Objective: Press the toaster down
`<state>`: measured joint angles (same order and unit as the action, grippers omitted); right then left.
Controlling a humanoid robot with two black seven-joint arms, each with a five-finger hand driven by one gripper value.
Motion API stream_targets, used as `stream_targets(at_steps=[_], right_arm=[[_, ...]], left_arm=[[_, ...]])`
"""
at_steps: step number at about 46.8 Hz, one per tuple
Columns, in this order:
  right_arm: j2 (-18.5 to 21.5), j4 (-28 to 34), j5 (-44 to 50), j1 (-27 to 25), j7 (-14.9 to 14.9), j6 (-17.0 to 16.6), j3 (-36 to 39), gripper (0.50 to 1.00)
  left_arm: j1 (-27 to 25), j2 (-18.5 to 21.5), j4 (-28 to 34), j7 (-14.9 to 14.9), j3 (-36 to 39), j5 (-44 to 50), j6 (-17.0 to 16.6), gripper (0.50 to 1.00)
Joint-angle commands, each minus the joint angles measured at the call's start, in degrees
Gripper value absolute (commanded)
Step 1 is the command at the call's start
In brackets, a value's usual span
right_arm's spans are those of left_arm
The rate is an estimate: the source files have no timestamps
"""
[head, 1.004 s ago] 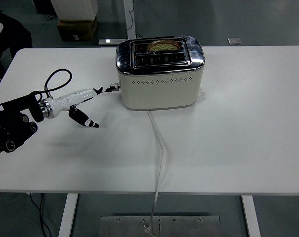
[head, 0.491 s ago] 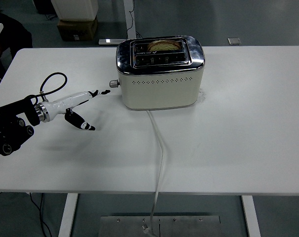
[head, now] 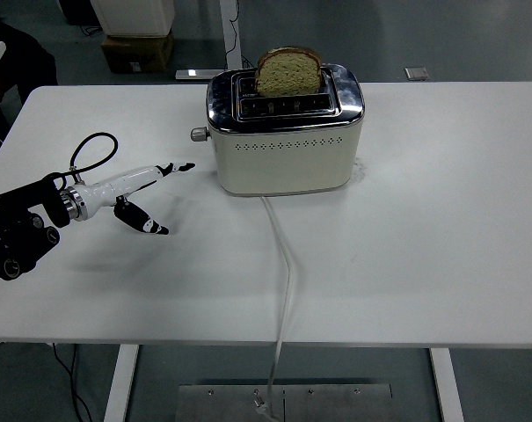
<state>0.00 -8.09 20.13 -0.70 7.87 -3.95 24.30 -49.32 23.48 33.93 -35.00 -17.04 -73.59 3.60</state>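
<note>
One robot hand in view, the left hand [head: 147,189], white shell with black fingertips, on a black arm [head: 19,237] that enters from the left edge and sits low over the table [head: 441,246]. Fingers spread, holding nothing: one long finger [head: 164,169] points out flat toward the right and slightly away from the robot, a second digit [head: 142,220] hangs down and nearer the robot, tip near or on the tabletop, can't tell which. One black cable loop [head: 94,149] arcs up behind the wrist. No contact with anything but maybe the table. Ahead of the pointing fingertip, to its right and a bit farther back, one toaster [head: 283,149], cream body with a chrome top, standing upright toward the back of the table. Clear gap between fingertip and toaster, not touching. One small round knob or lever [head: 197,134] sticks out of the toaster's left end, the side facing the hand, sitting higher and beyond the fingertip, apart from it. Two slots on top; one slice of bread [head: 288,71] stands tall out of the rear slot, most of it above the chrome; the front slot's contents can't be made out. One white power cord [head: 286,264] runs from the toaster's front base toward the robot, right of the hand, and drops over the near table edge. Beyond the table on the hand's far side, one cardboard box [head: 138,51] on the floor.
</note>
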Motion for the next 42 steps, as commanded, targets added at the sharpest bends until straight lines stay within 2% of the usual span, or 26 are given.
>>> stream_targets(at_steps=[1,11,16,26,37,42], right_arm=[[0.0,0.0,0.0,0.0,0.0,0.0,0.0,1.000],[0.0,0.0,0.0,0.0,0.0,0.0,0.0,1.000],[0.0,0.0,0.0,0.0,0.0,0.0,0.0,0.998],[0.0,0.0,0.0,0.0,0.0,0.0,0.0,1.000],[0.0,0.0,0.0,0.0,0.0,0.0,0.0,0.998],[0.0,0.0,0.0,0.0,0.0,0.0,0.0,1.000]], left_arm=[[-0.5,0.3,0.0,0.0,0.0,2.2,0.0,1.000],[-2.6,3.8,0.1,0.0,0.0,15.4,0.5,1.000],[-3.5,6.1,0.1,0.0,0.0,18.9,0.6,1.000],[-3.9,7.4,0.0,0.2,-0.1,27.6,0.6,1.000],[-4.0,7.2,0.0,5.6,-0.1,46.4,0.6,1.000],[-4.2,6.6,0.0,6.4,-0.1,50.6,0.5,1.000]])
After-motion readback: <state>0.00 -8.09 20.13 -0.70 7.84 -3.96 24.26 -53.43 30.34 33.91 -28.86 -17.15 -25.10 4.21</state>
